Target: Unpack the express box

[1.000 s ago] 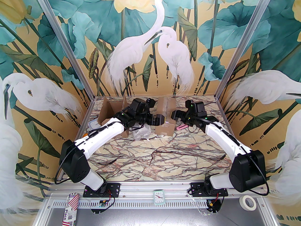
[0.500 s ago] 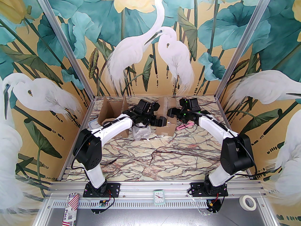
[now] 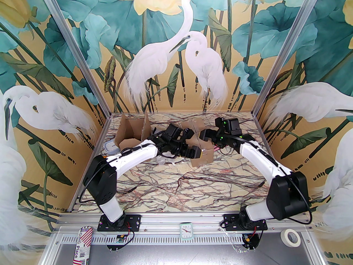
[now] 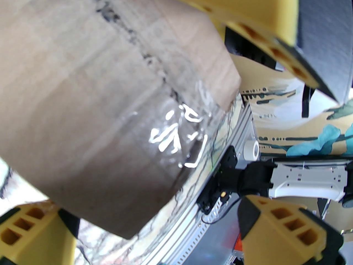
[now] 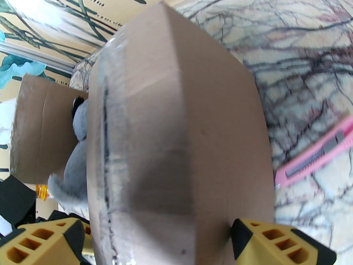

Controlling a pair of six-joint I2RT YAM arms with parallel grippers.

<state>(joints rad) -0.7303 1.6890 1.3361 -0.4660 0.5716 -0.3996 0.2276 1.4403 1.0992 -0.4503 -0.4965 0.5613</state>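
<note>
The express box (image 3: 202, 156) is a brown cardboard carton sealed with clear tape, tilted at the far middle of the marble table. My left gripper (image 3: 196, 152) is at its near side, open, with a box corner (image 4: 96, 92) between its yellow fingers (image 4: 289, 225) and a gap on the right. My right gripper (image 3: 204, 135) reaches in from the far right. Its jaws stand wide across the box (image 5: 179, 120), with both fingers (image 5: 264, 239) against its sides. A grey plush toy (image 5: 78, 145) shows just behind the box.
A second, opened carton (image 3: 132, 132) stands at the back left. A crumpled plastic bag (image 3: 165, 161) lies in front of it, and a blue-lidded container (image 3: 110, 147) sits by the left wall. A pink utility knife (image 5: 317, 159) lies on the table right of the box.
The box has turned slightly and shifted toward the front right. My left gripper moved with it. The right arm swung in, then drew back, its gripper still on the box.
</note>
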